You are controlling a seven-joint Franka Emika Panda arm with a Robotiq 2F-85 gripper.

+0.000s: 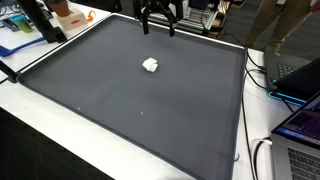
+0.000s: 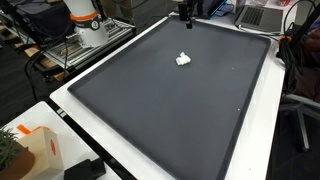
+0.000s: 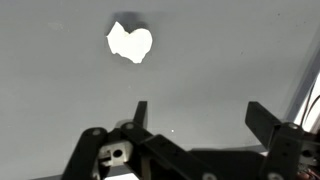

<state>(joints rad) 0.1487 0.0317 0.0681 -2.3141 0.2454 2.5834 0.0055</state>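
Dark mat (image 1: 120, 100) on white table (image 1: 35, 112), laptop (image 1: 303, 125)

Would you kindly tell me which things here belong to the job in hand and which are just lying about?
In hand: the open gripper; the white lump nearest it; the dark mat it lies on.
Lying about: box; laptop; cables.

A cluttered lab bench under even indoor light.

A dark grey mat (image 1: 140, 110) covers nearly the whole white table (image 1: 60, 125), as both exterior views show. Along one side sit open laptops (image 1: 300, 120), their screens glowing blue and purple, with cables (image 1: 262, 155) trailing near the edge. In an exterior view, an orange-and-white box (image 2: 40, 150) and a green plant (image 2: 8, 150) stand at one corner. A wire cart (image 2: 55, 55) stands beside the table, and grey floor (image 2: 300, 150) shows beyond it.
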